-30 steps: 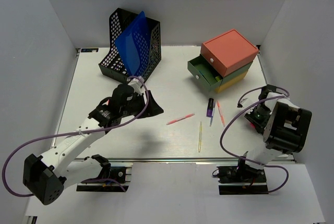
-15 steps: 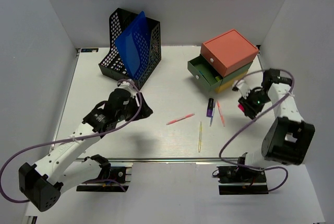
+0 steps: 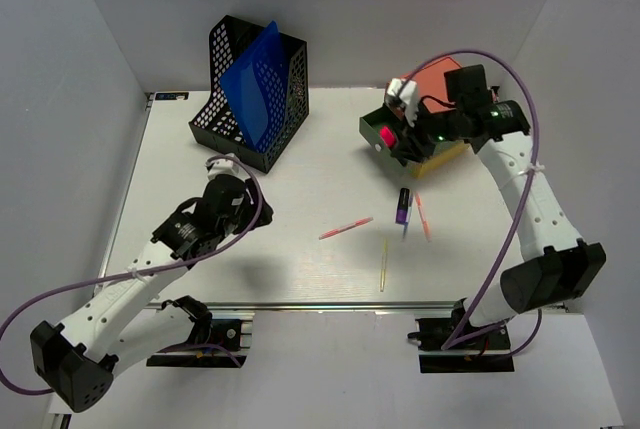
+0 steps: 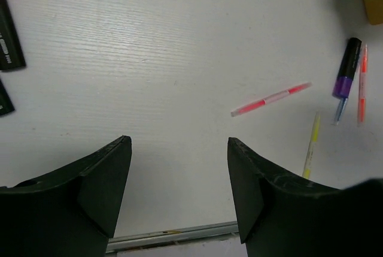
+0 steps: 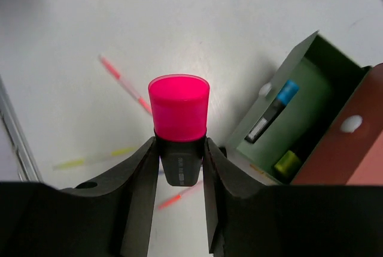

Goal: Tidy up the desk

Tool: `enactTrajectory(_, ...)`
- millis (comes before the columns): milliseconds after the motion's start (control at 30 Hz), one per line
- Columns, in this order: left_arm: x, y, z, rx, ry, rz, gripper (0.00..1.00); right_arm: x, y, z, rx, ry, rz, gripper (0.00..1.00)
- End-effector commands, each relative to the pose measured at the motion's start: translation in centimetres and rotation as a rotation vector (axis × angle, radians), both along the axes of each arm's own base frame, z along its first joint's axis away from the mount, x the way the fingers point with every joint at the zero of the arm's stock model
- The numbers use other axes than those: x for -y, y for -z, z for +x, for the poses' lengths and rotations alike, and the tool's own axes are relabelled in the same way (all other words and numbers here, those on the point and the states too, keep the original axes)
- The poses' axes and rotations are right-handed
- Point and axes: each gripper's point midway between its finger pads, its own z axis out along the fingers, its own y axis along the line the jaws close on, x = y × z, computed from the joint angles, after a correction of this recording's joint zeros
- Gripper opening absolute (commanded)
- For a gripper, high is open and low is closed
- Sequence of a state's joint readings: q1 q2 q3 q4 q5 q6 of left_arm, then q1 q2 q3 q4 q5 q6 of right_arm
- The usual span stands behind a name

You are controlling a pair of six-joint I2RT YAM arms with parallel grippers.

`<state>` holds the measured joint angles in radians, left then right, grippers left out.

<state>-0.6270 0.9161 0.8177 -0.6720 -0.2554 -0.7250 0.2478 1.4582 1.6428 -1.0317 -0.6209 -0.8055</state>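
The white desk (image 3: 300,269) carries a stack of drawer boxes (image 3: 440,99) at the back right, with the green drawer (image 3: 375,129) pulled open. My right gripper (image 3: 392,133) is shut on a pink-capped highlighter (image 5: 178,113) and holds it above the desk just left of the open drawer (image 5: 299,119), which holds a blue-capped and a yellow-capped marker. My left gripper (image 4: 179,149) is open and empty above the bare desk at the left (image 3: 250,211). Loose on the desk lie a pink pen (image 3: 346,228), a yellow pen (image 3: 384,262), a purple highlighter (image 3: 403,206) and an orange pen (image 3: 423,217).
A black mesh file holder (image 3: 290,99) with a blue folder (image 3: 255,79) stands at the back left. Pale grey walls close in three sides. A metal rail (image 3: 330,305) runs along the near edge. Black items (image 4: 9,35) lie at the left edge of the left wrist view.
My right arm has swung from the near right up to the open green drawer, carrying the pink highlighter. My left arm has drawn back toward the near left.
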Motion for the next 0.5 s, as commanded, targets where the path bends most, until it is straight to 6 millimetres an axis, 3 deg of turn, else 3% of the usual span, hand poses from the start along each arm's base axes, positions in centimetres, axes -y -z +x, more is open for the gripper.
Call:
enactTrajectory(0,-1.4,-1.6,0.3,0.046,-0.058,0.019,0.75,-2.3,-4.2,5.9,0.084,0.250,0.131,0.00)
enactTrajectory(33,-1.6,-1.6,0.1,0.043,-0.062,0.021,0.75,-2.4,-2.9,7.7,0.064,0.323,0.099,0.00)
enactTrajectory(100,-1.9,-1.9,0.0,0.049,-0.071,0.024,0.75,-2.4,-3.1,9.6,0.099,0.372,0.083,0.00)
enactTrajectory(200,-2.7,-1.7,-0.5,0.045,-0.091,0.039,0.75,-1.4,-0.8,12.8,0.106,0.468,0.011,0.00)
enactTrajectory(467,-4.2,-1.6,-1.4,0.051,-0.128,0.062,0.76,-0.1,3.6,15.4,0.093,0.513,-0.110,0.01)
